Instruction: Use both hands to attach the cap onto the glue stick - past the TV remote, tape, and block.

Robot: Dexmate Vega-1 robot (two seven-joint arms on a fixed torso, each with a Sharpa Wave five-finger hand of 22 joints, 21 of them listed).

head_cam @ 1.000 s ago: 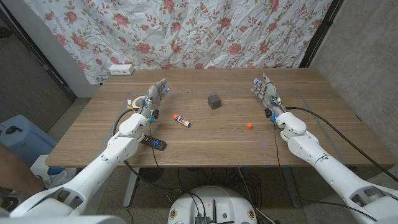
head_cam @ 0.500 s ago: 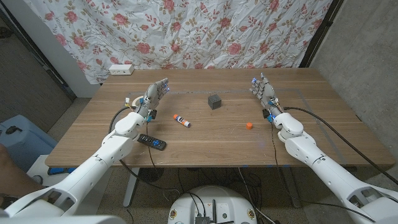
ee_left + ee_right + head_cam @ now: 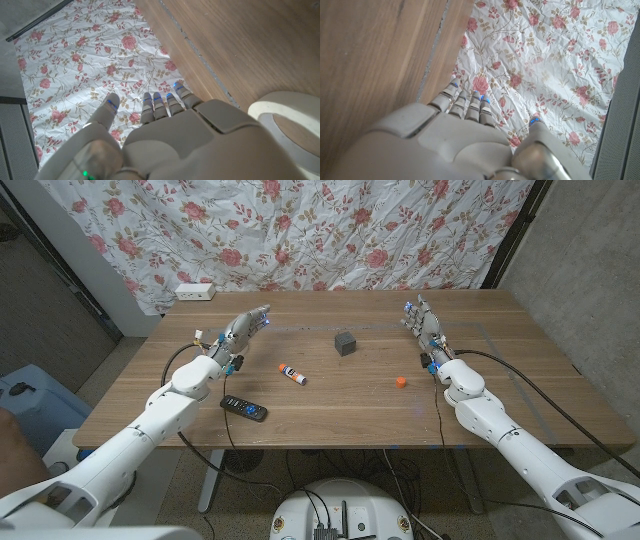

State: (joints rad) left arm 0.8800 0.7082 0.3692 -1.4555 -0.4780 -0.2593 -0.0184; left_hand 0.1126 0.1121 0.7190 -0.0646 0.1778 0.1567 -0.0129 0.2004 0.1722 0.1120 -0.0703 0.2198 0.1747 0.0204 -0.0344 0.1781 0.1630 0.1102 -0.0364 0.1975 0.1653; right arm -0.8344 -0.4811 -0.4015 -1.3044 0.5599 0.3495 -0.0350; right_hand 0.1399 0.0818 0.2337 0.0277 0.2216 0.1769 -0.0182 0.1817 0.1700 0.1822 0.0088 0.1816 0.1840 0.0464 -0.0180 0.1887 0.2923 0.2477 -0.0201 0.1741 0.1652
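Wooden counter [image 3: 330,405] carries the white glue stick [image 3: 292,373] left of centre and its small orange cap [image 3: 400,381] to the right, while the empty, open left hand [image 3: 243,333] has swung leftward, the right hand [image 3: 424,326] also open and empty, so no grasp has begun.

A white glue stick with an orange end [image 3: 293,373] lies mid-table; a small orange cap [image 3: 400,381] sits at its 3 o'clock, a dark grey cube block [image 3: 346,343] at 2 o'clock, a black TV remote [image 3: 244,408] at 8 o'clock.
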